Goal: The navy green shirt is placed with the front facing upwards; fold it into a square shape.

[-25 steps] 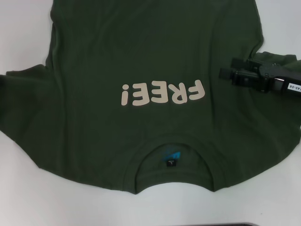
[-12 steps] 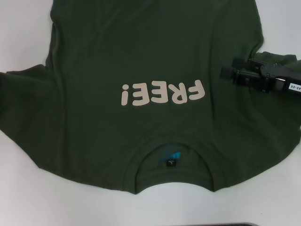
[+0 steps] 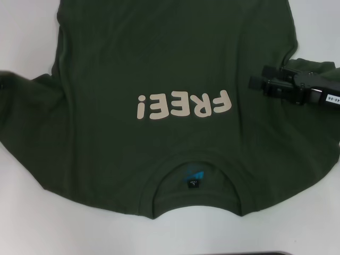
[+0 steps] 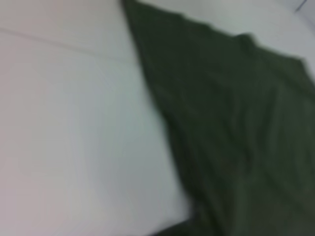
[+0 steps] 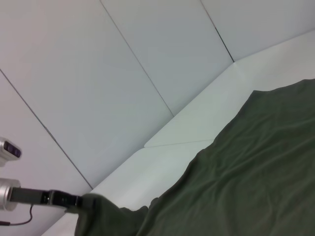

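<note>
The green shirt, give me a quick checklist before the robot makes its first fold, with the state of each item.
1. Front facing up: ok. The navy green shirt shows its lettering and the neck label.
2. Body lying flat: ok in the head view; only light wrinkles.
3. Right gripper placed: ok. It sits over the shirt at the right sleeve.
4. Right gripper holding cloth: no.
5. Left gripper placed: ok. The right wrist view shows it at the far sleeve, where cloth is bunched up.
6. Table free for folding: cannot tell; only part is visible.
</note>
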{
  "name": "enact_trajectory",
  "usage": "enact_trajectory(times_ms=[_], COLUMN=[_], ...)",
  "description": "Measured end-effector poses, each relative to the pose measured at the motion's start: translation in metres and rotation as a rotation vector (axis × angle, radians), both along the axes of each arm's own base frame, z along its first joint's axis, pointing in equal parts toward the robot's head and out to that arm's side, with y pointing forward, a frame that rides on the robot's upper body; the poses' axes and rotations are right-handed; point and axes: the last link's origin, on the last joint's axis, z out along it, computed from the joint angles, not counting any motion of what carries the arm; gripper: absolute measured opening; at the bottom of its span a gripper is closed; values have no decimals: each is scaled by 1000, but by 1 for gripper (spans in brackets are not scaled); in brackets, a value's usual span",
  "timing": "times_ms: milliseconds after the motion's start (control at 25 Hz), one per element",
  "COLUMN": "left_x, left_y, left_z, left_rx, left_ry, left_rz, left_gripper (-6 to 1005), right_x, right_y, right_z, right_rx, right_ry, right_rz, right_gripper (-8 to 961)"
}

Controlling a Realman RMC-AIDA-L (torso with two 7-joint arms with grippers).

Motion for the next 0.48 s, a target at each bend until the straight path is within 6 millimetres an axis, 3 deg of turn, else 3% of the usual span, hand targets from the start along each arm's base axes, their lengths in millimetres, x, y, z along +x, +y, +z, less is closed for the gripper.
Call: enact_trajectory(times_ms=[480], left_x=[31], left_y=[5], left_z=[-12], left_rx=[-28], left_ry=[-160], left_rz=[-78], left_gripper=[3], right_x=[0], right_y=[0], right_z=[0], right_rx=[0], right_ry=[1], right_rz=[0], right_gripper=[914])
